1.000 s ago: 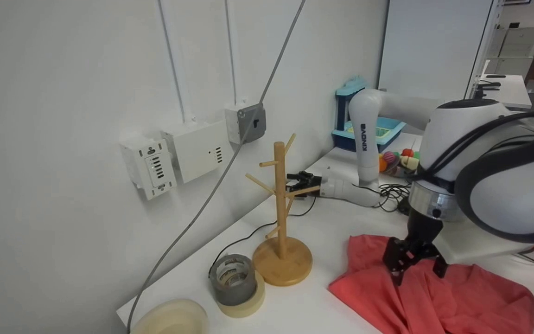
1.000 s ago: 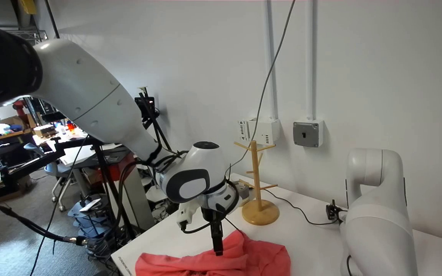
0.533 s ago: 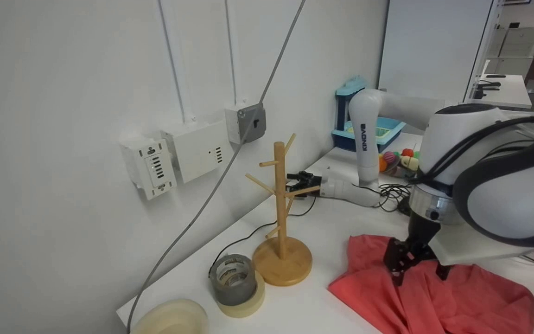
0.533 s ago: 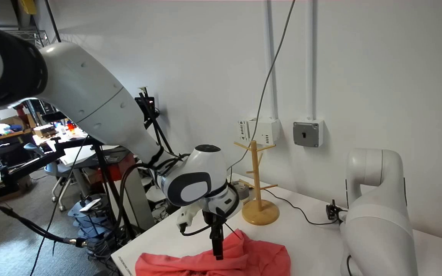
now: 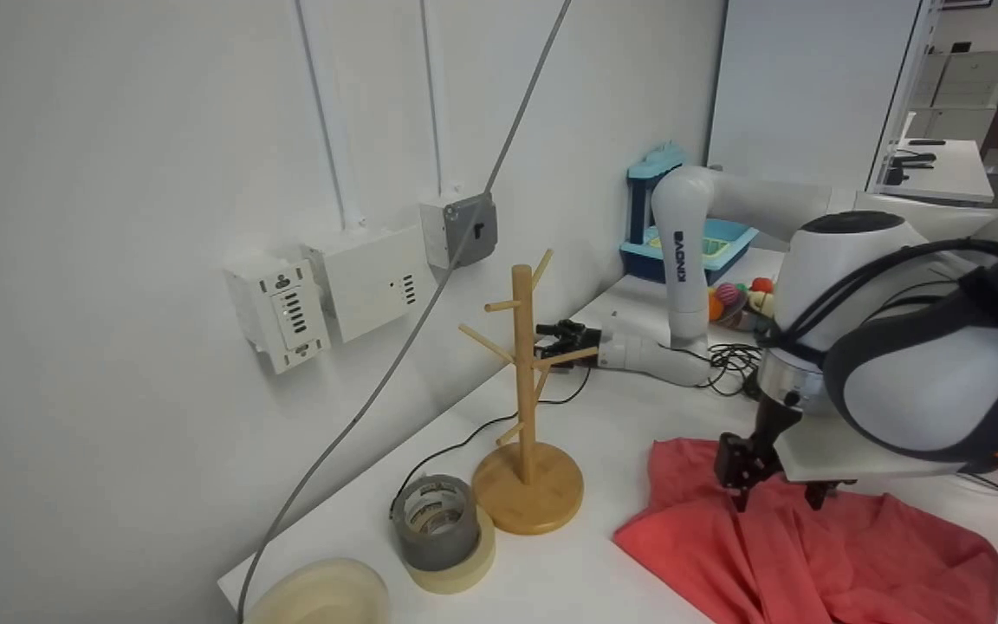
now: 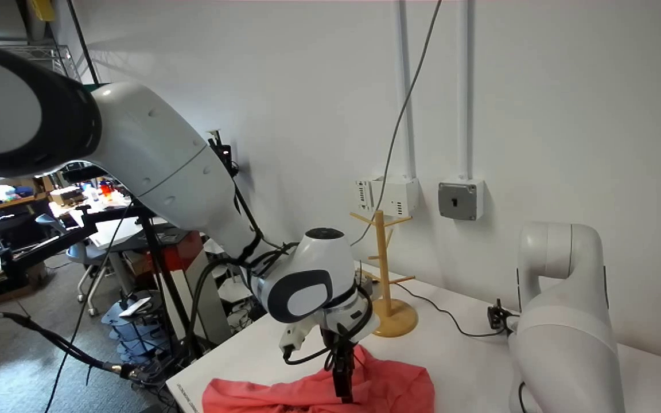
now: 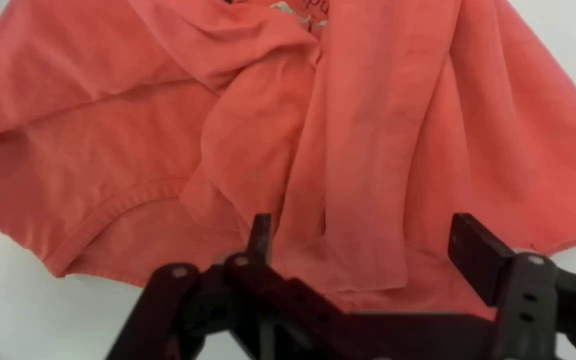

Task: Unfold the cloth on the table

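Note:
The cloth (image 5: 880,555) is a crumpled salmon-red sheet with several folds. It lies on the white table (image 5: 586,572) and also shows in an exterior view (image 6: 399,381), cut off by the lower edge. In the wrist view the cloth (image 7: 373,125) fills most of the picture; a flat folded strip runs down between the fingers. My gripper (image 5: 778,500) points down over the cloth's far part in an exterior view. In the wrist view the gripper (image 7: 361,227) is wide open with nothing held. I cannot tell the exact gap between fingertips and cloth.
A wooden mug tree (image 5: 527,485) stands beside the cloth. Tape rolls (image 5: 438,529) and a pale bowl (image 5: 321,598) are near the table's corner. A second white arm (image 6: 566,344) with its own gripper rests on the table, with a cable (image 6: 451,318) behind the mug tree.
My gripper has shifted over the cloth, slightly up in an exterior view, and right and down in an exterior view. It stays open. The cloth has not visibly moved.

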Robot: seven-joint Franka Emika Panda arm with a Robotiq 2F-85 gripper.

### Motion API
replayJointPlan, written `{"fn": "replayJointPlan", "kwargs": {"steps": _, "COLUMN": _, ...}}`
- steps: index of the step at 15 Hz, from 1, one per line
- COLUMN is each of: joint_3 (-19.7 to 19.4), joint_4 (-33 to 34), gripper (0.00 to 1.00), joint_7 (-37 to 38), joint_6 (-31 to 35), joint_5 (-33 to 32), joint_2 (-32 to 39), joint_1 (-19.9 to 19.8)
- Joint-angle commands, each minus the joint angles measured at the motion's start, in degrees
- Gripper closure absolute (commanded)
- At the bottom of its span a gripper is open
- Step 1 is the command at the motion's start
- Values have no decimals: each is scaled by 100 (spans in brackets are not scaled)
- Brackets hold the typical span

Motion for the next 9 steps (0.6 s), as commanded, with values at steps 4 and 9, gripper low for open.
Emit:
{"fn": "replayJointPlan", "kwargs": {"steps": 4, "joint_3": -331, "joint_4": 483, "gripper": 48, "joint_7": 514, "joint_6": 59, "joint_5": -377, "joint_2": 471, "joint_1": 218}}
{"fn": "replayJointPlan", "kwargs": {"steps": 9, "joint_3": -346, "joint_4": 698, "gripper": 79, "joint_7": 609, "joint_6": 55, "joint_5": -364, "joint_2": 693, "joint_1": 257}}
